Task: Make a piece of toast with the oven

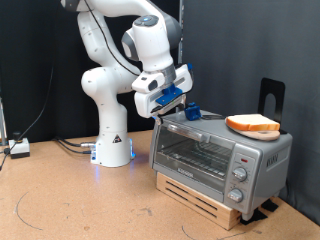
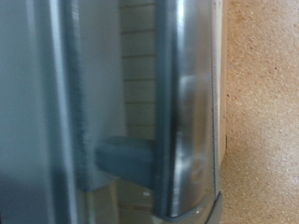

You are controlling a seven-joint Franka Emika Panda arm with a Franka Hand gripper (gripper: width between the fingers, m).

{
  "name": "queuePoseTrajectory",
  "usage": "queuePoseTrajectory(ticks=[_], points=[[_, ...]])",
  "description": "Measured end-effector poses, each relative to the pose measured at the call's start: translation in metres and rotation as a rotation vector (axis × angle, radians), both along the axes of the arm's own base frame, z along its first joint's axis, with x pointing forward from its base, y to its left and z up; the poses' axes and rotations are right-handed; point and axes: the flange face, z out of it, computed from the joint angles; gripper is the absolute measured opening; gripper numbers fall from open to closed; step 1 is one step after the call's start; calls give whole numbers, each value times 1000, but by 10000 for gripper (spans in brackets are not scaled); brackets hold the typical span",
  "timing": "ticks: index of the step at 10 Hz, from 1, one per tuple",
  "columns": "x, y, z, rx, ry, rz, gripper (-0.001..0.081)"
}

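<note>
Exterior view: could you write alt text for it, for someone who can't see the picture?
A white robot arm's gripper hovers at the top edge of a closed silver toaster oven. A piece of toast lies on a round wooden plate on the oven's roof, and the oven sits on a slatted wooden base.

Evenly lit exterior view — wrist view blurred.

Oven (image 2: 187, 112) door handle blurred, cropped

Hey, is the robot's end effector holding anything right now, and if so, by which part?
No, nothing. The end effector sits at the oven's top edge, near its door handle; no fingers show around it. The toast lies untouched on top.
</note>
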Motion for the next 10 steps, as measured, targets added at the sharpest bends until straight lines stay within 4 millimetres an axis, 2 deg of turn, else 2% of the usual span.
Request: queuePoseTrajectory(ticks=[6,10], points=[[4,-3,-40,-46,26,-24,810],[8,-11,-41,-56,25,-47,810]])
